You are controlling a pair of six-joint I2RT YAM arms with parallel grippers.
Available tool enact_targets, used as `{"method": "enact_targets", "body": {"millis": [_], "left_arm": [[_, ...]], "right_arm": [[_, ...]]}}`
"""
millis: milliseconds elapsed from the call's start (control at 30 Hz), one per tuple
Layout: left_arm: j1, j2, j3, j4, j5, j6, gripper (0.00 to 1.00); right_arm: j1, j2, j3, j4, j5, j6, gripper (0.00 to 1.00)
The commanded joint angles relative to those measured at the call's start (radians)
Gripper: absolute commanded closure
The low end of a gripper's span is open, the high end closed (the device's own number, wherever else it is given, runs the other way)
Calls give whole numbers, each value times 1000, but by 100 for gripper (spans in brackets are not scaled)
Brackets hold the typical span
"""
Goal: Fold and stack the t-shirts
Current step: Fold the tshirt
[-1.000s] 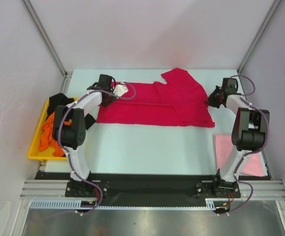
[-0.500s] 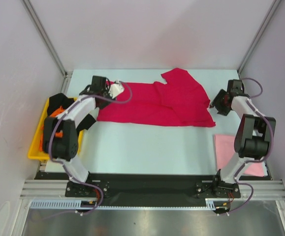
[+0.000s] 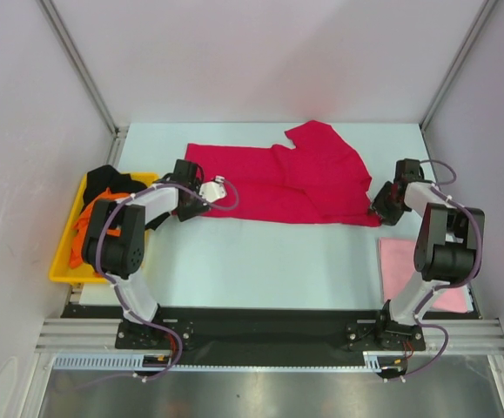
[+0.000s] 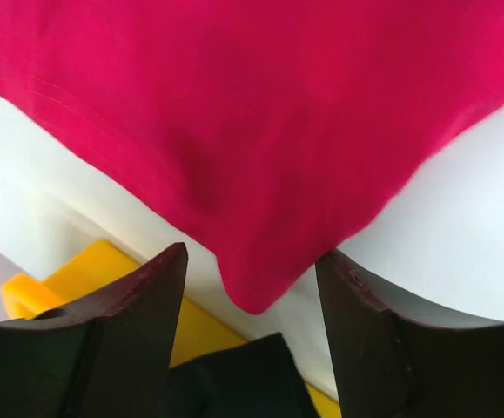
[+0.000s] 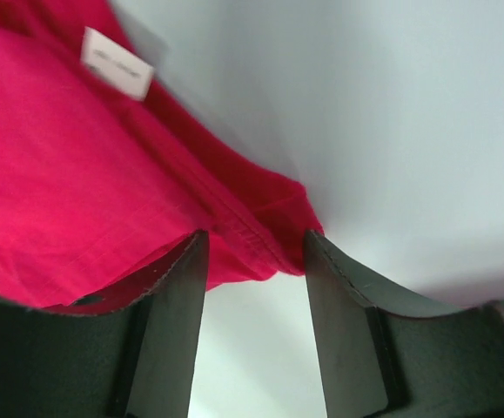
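Red shirt [image 3: 278, 183] lies spread along the far half of the worktop [image 3: 269, 261]. Left gripper [image 4: 252, 258]: jaws wide, straddling the shirt's near-left corner, not clamped. Right gripper [image 5: 256, 237]: jaws apart over the near-right hem corner. Pink shirt [image 3: 397, 261] at near-right corner. Orange shirt [image 3: 86, 239] and black shirt [image 3: 104, 178] in tray [image 3: 60, 266] at left edge.

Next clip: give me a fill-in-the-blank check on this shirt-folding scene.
The spread-out t-shirt on the table is ___. The tray holding the orange t-shirt and black t-shirt is ___. The pink t-shirt lies on the table's ___ side. The left hand and right hand both have jaws standing ___.
Missing: red; yellow; right; open.
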Motion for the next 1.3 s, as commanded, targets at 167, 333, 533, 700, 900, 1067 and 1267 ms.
{"method": "enact_targets", "body": {"millis": [167, 333, 533, 700, 900, 1067, 1267], "left_arm": [[-6, 29, -16, 31, 14, 1, 94], [-6, -89, -45, -58, 18, -57, 100], [-9, -223, -83, -270, 43, -140, 100], [-12, -253, -167, -327, 81, -153, 100], [-11, -250, -119, -359, 86, -147, 31], [9, -189, 200, -483, 197, -143, 7], [104, 32, 626, -442, 299, -415, 17]], "right_arm": [[-37, 50, -11, 25, 0, 14, 92], [-96, -40, -10, -38, 34, -21, 100], [-107, -163, -60, -110, 49, -6, 100], [-107, -200, -123, -125, 43, -4, 100], [-107, -228, -108, -99, 19, -18, 63], [-69, -211, 86, -97, 37, -58, 37], [11, -30, 431, -33, -13, -145, 41]]}}
